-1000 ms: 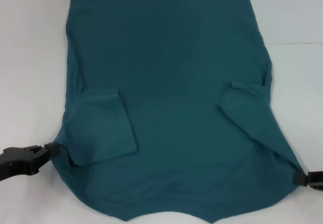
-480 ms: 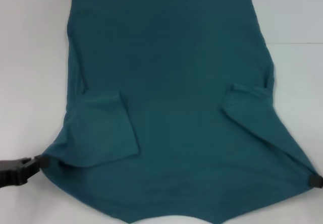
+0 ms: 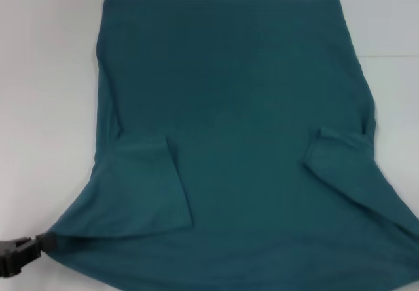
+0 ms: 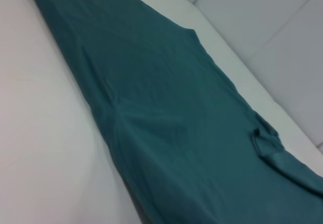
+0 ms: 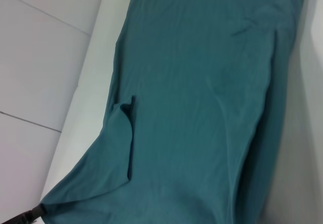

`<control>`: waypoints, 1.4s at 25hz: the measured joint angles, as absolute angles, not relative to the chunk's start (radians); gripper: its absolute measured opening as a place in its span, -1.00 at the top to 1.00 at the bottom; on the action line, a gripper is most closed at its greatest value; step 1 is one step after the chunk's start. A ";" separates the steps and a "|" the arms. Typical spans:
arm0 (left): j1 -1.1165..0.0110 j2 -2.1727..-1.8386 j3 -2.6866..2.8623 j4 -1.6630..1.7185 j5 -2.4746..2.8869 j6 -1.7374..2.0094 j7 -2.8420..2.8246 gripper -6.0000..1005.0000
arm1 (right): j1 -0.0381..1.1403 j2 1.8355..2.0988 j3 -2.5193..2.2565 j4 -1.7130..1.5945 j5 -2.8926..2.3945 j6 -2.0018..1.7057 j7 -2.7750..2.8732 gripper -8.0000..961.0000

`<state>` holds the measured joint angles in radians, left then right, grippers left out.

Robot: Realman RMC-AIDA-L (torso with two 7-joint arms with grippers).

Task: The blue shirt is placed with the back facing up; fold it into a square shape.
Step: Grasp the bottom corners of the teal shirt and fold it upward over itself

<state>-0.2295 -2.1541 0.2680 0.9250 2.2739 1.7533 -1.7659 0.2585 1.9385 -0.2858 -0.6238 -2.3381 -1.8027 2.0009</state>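
The blue shirt (image 3: 242,140) lies spread on the white table (image 3: 46,107), plain side up, and fills most of the head view. Both short sleeves are folded inward: one (image 3: 147,186) on the left, one (image 3: 340,153) on the right. My left gripper (image 3: 43,244) is at the lower left, shut on the shirt's near-left corner, which is pulled to a point. It also shows far off in the right wrist view (image 5: 30,214). The shirt's near-right corner runs out past the right edge of the head view, so my right gripper is out of sight. Both wrist views show the cloth (image 4: 166,123) (image 5: 202,108) stretched flat.
Bare white tabletop borders the shirt on the left (image 3: 39,55) and right (image 3: 393,107), with a seam line (image 3: 393,56) at the right. Pale wall panels (image 4: 272,27) (image 5: 40,57) stand beyond the table's far edge.
Both grippers have drawn the shirt's near corners toward me and outward, sliding the whole shirt nearer. The right gripper has left the head view, and the left one is lower in it.
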 joint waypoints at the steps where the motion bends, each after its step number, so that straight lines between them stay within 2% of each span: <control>1: -0.228 -2.154 0.265 0.929 2.278 1.767 -1.765 0.94 | 0.250 1.942 -0.285 -0.633 -2.338 -1.811 1.998 0.91; 5: -0.216 -2.154 0.259 0.940 2.293 1.813 -1.765 0.94 | 0.212 1.946 -0.271 -0.647 -2.338 -1.842 1.978 0.91; 16: -0.206 -2.154 0.230 0.951 2.355 1.897 -1.767 0.94 | 0.143 1.932 -0.247 -0.660 -2.344 -1.890 1.948 0.91; 24: -0.199 -2.154 0.227 0.951 2.377 1.917 -1.765 0.94 | 0.125 1.937 -0.235 -0.698 -2.346 -1.934 1.952 0.91; 30: -0.218 -2.149 0.226 0.946 2.379 1.918 -1.770 0.94 | 0.140 1.937 -0.232 -0.698 -2.346 -1.929 1.954 0.91; 35: -0.320 -2.128 0.225 0.893 2.375 1.884 -1.799 0.94 | 0.216 1.933 -0.185 -0.690 -2.341 -1.904 1.954 0.91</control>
<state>-0.3199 -2.1276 0.2253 0.8928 2.3752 1.8840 -1.7989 0.2156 1.9328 -0.1855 -0.6896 -2.3410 -1.9042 1.9542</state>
